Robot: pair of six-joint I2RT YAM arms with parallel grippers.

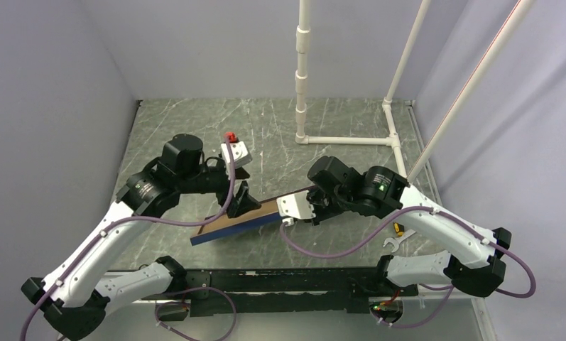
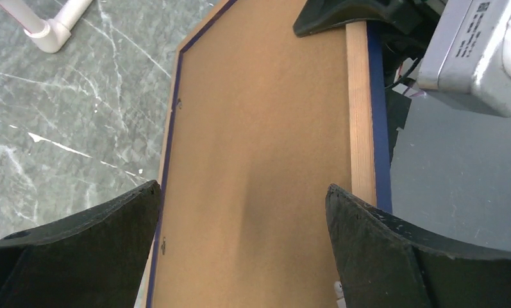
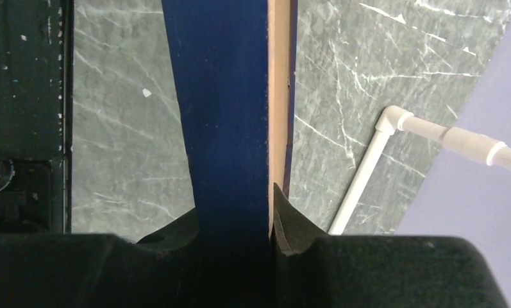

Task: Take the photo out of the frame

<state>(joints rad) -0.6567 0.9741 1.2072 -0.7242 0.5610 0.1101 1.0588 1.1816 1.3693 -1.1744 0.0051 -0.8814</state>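
The marbled grey table (image 1: 194,142) is walled on the left, back and right. Its barest stretch lies at the back left, behind the left arm. A narrower strip runs between the frame and the black base rail (image 1: 280,280) at the near edge. By count there are one frame, one photo, two arms, one wrench and one set of white pipes.

The left pincer (image 1: 246,200) hangs over the middle of the frame (image 1: 230,233), its two fingers (image 2: 79,250) spread wide and gripping nothing. In the left wrist view they stand at about the two long edges of the frame, and whether they touch it cannot be told. Between them lies the brown hardboard back of the photo (image 2: 259,160), seated inside the navy border with the back facing up.

The frame slants across the centre of the table, its left end low and nearer the arm bases, its right end raised. The right pincer (image 3: 236,215) is clenched on that right end, pinching the border edge-on with one finger on each face.

Further right, a silver wrench (image 1: 392,244) lies on the table close beside the right arm. The pipes (image 1: 344,140) run along the table at the back right, with one upright post and two slanted lengths rising from them, which narrows the room there.
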